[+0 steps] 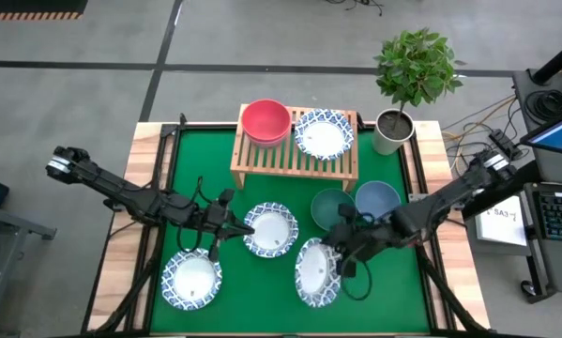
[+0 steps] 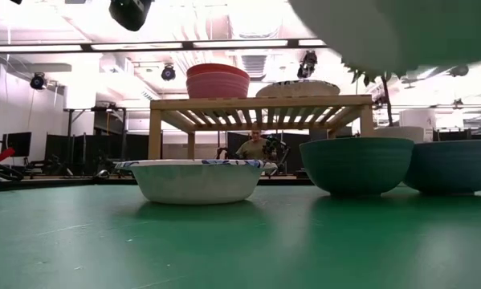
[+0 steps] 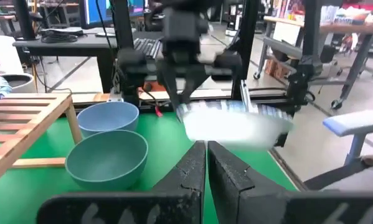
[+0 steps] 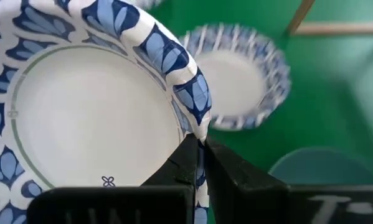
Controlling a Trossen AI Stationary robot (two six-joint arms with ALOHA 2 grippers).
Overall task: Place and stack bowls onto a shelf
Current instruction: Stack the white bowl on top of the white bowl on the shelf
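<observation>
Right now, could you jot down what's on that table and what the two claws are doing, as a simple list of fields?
On the shelf: red bowl with a pink one nested under it, and a patterned white bowl
On the green mat: teal bowl, blue bowl, two patterned white bowls
Right claw: shut on the rim of a fourth patterned bowl, holding it tilted above the mat
Left claw: shut, empty, near the middle white bowl
Beside the shelf: potted plant

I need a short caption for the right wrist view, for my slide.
Right gripper shut on rim of patterned white bowl, lifted above green table.
</observation>
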